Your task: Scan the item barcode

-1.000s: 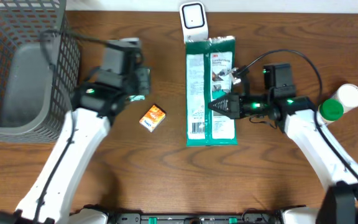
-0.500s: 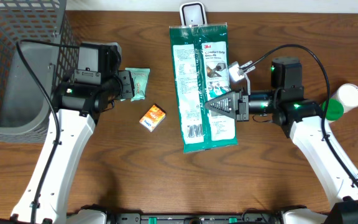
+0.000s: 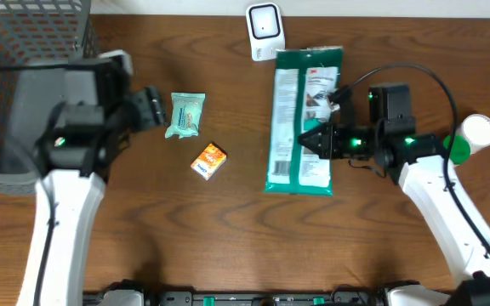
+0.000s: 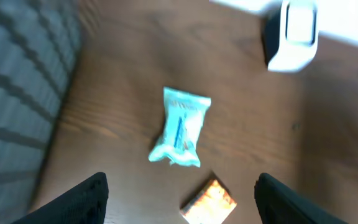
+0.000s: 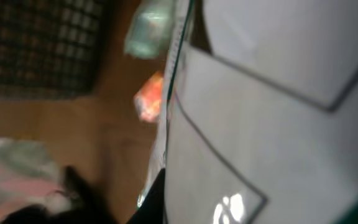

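Note:
The white barcode scanner [image 3: 264, 31] stands at the table's back edge and also shows in the left wrist view as the scanner [image 4: 293, 36]. Just right of it hangs a long green and white 3M package [image 3: 296, 102], with my right gripper [image 3: 315, 141] shut on its right edge. That package [image 5: 272, 118] fills the right wrist view, blurred. A small teal packet [image 3: 185, 113] lies free on the wood, the packet [image 4: 180, 127] sitting ahead of my left gripper [image 4: 180, 186]. My left gripper [image 3: 150, 108] is open and holds nothing.
A small orange box [image 3: 209, 160] lies near the packet, the box [image 4: 209, 203] between my left fingers' line of sight. A grey wire basket [image 3: 7, 51] fills the back left corner. A white and green bottle [image 3: 466, 140] stands at the right edge.
My left gripper opened and drew back left toward the basket. My right gripper carried the green package to the right of the scanner.

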You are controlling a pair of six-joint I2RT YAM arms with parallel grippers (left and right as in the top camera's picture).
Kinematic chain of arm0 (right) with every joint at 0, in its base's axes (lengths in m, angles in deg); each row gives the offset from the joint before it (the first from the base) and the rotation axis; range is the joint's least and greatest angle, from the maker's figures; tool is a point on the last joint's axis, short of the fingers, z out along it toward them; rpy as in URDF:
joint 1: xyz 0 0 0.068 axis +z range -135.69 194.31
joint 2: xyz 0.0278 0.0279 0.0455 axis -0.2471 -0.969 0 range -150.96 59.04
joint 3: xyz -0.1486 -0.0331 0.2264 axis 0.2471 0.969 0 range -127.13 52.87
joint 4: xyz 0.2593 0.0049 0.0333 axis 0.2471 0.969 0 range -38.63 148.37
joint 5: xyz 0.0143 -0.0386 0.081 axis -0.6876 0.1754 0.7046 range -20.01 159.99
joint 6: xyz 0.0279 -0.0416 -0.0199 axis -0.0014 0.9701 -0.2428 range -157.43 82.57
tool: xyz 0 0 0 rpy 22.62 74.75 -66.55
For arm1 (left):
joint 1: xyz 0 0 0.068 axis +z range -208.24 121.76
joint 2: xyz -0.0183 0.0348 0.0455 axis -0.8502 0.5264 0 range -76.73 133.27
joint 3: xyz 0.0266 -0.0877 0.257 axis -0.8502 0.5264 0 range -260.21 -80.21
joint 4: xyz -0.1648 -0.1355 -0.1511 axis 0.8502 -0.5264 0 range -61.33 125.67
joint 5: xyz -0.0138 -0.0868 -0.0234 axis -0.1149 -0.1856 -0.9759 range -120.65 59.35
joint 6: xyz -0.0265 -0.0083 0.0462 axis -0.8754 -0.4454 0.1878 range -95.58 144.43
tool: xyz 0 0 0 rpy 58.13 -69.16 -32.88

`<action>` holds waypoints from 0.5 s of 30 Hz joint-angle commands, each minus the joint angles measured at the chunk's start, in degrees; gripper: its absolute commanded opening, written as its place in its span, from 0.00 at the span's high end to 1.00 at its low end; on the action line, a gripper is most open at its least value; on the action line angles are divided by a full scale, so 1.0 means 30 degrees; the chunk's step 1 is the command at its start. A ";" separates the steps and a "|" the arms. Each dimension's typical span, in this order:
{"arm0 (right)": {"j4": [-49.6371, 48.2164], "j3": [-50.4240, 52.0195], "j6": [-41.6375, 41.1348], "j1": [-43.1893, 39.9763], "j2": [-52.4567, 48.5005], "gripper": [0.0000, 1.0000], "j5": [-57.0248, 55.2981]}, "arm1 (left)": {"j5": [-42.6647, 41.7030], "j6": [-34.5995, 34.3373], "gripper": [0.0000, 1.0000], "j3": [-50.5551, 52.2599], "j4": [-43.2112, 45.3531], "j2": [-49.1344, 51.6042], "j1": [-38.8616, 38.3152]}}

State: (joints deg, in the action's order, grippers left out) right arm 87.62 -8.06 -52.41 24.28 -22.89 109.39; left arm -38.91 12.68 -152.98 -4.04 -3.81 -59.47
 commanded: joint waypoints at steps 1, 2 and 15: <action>0.2659 -0.3446 0.2426 0.0357 0.0954 0.99 -0.6681 | 0.0168 0.0036 0.23 -0.0102 0.0095 -0.1166 0.0838; 0.3796 -0.4466 0.3257 0.0583 0.0954 0.99 -0.7890 | 0.0182 0.0036 0.23 -0.0102 0.0138 -0.1319 0.1049; 0.0918 -1.0010 1.4571 0.5588 0.0699 0.99 -1.6997 | 0.0175 0.0036 0.14 -0.0080 -0.0350 -0.1486 0.1515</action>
State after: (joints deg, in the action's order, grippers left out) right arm 93.52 -37.19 -22.91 38.01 -20.18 68.43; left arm -38.86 12.50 -153.01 -4.91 -8.27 -55.17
